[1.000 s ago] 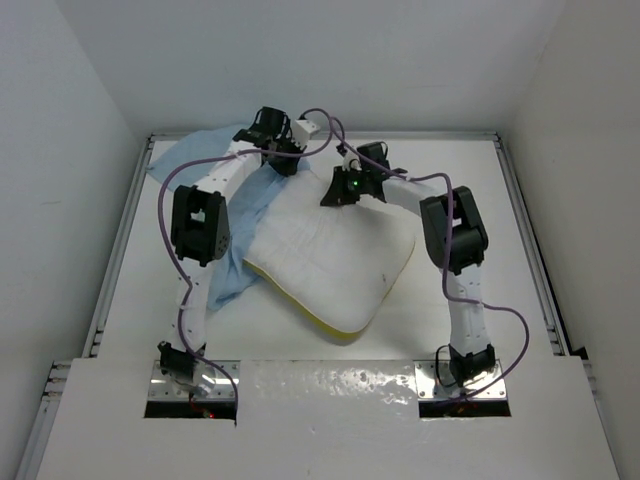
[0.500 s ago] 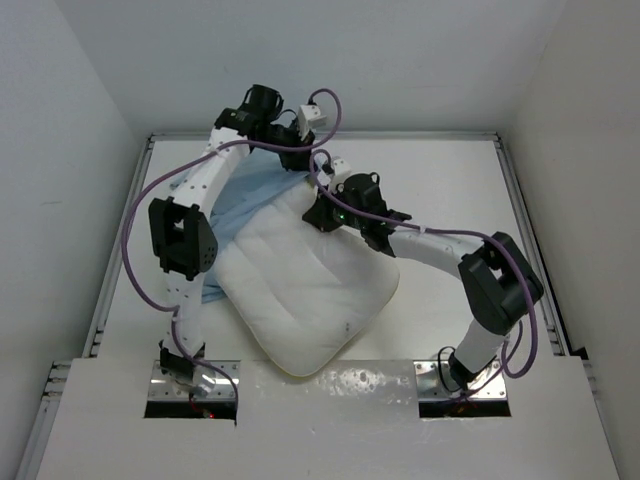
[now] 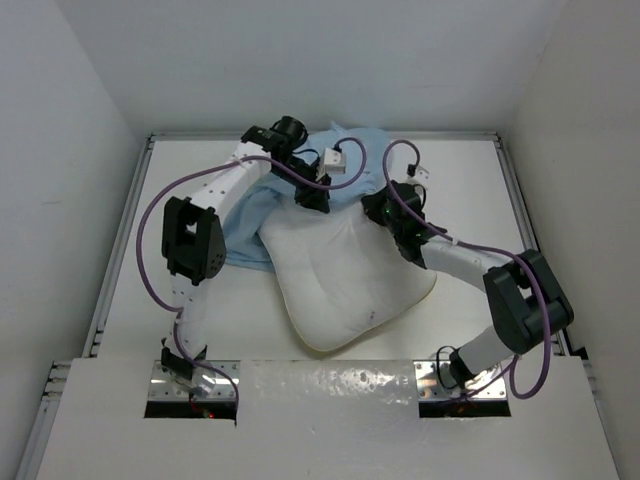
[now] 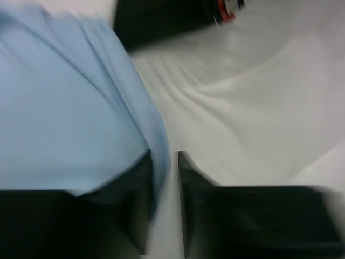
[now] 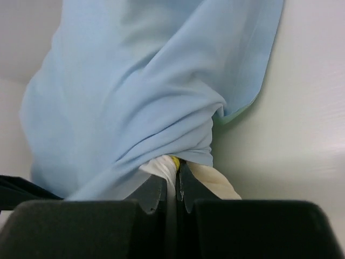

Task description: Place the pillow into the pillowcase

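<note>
On the white surface (image 3: pixel 470 190), roughly mid-way btwn the two arms, the pillow (image 3: pixel 350 285) lies at a slant, its near corner toward the arm bases and its far end tucked under the bunched light-blue pillowcase (image 3: pixel 350 160). More of the blue cloth spreads out to the left, under the left arm. Both arms reach to that far end, w/ the left gripper (image 3: pixel 312 195) at the pillow's far-left side and the right gripper (image 3: pixel 378 210) just beside it on the right. From the left wrist (view is blurred) the left gripper (image 4: pixel 164 156) has its fingers nearly together w/ a folded edge of the pillowcase (image 4: pixel 70 108) running down to the left finger, not pinched; the white pillow (image 4: pixel 242 108) fills the right side of that view. From the right wrist, the right gripper (image 5: pixel 172 181) is closed tight on a gathered bit of the pillow (image 5: pixel 213 183), a spot of yellow piping (image 5: pixel 174 159) showing just above the fingertips, and the pillowcase (image 5: pixel 151 81) hangs draped over that pinch, its hem reaching the fingertips.
</note>
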`<action>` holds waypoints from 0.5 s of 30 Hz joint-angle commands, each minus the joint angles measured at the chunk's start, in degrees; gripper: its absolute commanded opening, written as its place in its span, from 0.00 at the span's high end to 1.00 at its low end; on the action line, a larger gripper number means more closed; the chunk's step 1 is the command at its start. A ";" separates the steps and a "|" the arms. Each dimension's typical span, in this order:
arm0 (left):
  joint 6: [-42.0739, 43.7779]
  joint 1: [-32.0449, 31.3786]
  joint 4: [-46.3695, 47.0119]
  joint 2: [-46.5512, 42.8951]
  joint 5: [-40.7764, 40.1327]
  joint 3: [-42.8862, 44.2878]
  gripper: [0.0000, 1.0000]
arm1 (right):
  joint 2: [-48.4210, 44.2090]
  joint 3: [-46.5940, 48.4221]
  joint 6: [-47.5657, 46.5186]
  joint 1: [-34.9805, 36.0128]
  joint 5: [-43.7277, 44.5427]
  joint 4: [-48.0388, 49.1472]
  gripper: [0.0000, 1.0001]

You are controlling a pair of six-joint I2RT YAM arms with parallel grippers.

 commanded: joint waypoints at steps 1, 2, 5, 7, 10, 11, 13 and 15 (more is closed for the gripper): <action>-0.33 0.17 -8.31 -2.71 -3.82 -4.13 0.71 | -2.62 -0.22 0.12 -5.78 18.87 -2.27 1.00; -0.94 0.44 -7.96 -2.62 -3.39 -4.39 0.60 | -2.00 1.79 -3.50 -5.87 15.72 -4.71 1.00; -5.33 2.01 -5.41 -3.23 -1.02 -1.51 0.17 | 0.37 8.01 -16.96 -5.87 11.22 -13.83 0.22; -14.33 5.68 -0.85 -3.93 -2.06 2.43 0.00 | 1.17 13.55 -22.23 -5.95 14.70 -22.79 0.01; -26.03 12.45 8.28 -6.47 -2.86 2.55 0.00 | -0.67 16.22 -28.83 -5.95 14.65 -24.34 0.01; -27.65 16.48 12.05 -8.48 -4.34 0.20 0.00 | -1.20 17.96 -30.33 -5.87 9.68 -24.34 0.01; -25.49 18.72 12.70 -10.53 -11.72 -3.25 0.10 | -0.95 20.88 -34.46 -5.52 0.80 -27.49 0.70; -21.71 19.95 11.74 -12.02 -18.02 -10.08 0.51 | 1.07 28.15 -37.18 -1.32 -1.53 -31.70 1.00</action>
